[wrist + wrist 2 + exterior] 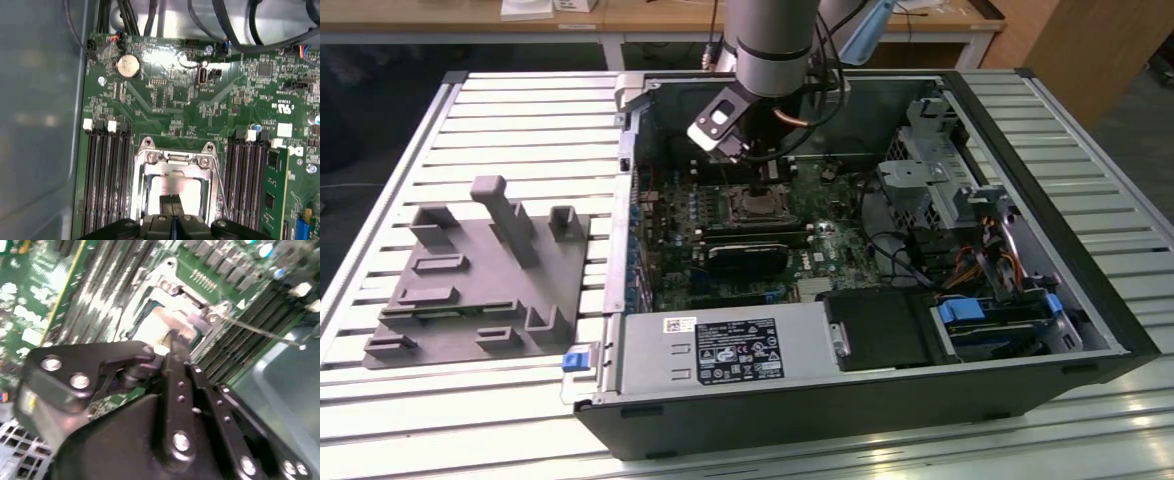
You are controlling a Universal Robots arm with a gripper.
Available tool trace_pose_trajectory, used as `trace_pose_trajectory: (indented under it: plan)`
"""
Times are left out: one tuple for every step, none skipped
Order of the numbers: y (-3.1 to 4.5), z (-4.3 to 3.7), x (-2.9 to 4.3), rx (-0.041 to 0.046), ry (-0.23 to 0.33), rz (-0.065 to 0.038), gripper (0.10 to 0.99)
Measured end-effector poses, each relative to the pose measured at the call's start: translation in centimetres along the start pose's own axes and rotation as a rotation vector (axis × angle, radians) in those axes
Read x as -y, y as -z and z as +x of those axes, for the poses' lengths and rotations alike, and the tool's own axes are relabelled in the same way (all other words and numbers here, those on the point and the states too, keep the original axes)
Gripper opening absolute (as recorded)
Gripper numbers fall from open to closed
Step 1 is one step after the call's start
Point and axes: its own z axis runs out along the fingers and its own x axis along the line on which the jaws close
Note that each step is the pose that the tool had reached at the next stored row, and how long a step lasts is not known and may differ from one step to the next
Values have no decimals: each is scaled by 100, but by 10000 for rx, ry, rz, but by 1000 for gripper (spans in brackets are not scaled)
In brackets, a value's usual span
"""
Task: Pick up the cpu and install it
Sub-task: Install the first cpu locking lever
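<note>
Black tool (172,206), fingers pressed together, hangs just over the small silvery square cpu (175,186), lying inside the metal-edged socket frame (141,172) on the green motherboard's (165,100) far half; seating well likely needs it flat, square, lightly pressed

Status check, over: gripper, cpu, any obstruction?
Gripper shut, low over socket frame. Cpu lies flat inside it, under the tips. No obstruction seen.

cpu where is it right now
In the first wrist view the cpu sits inside the metal socket frame on the motherboard, between the two banks of memory slots, with the gripper right over it.
</note>
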Motion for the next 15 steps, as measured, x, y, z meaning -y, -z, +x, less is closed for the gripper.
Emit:
trace_pose_trajectory:
  plan:
    - [0, 0, 0, 0, -1, 0, 106]
    - [0, 0, -1, 0, -2, 0, 106]
    - [0, 0, -1, 0, -2, 0, 106]
    - [0, 0, -2, 0, 0, -1, 106]
    - [3, 0, -2, 2, 0, 1, 106]
    - [6, 0, -2, 2, -1, 0, 106]
    - [11, 0, -1, 1, 0, 0, 106]
    - [16, 1, -1, 0, -1, 0, 106]
    - [23, 1, -2, 1, -1, 0, 106]
    - [30, 1, -2, 0, -1, 0, 106]
    - [39, 1, -2, 0, 0, -1, 106]
    - [48, 1, -2, -1, 0, -1, 106]
    - [57, 2, -2, 0, 0, -1, 106]
    - [65, 2, -2, -1, 0, -1, 106]
    - [76, 2, -2, -1, -1, -1, 106]
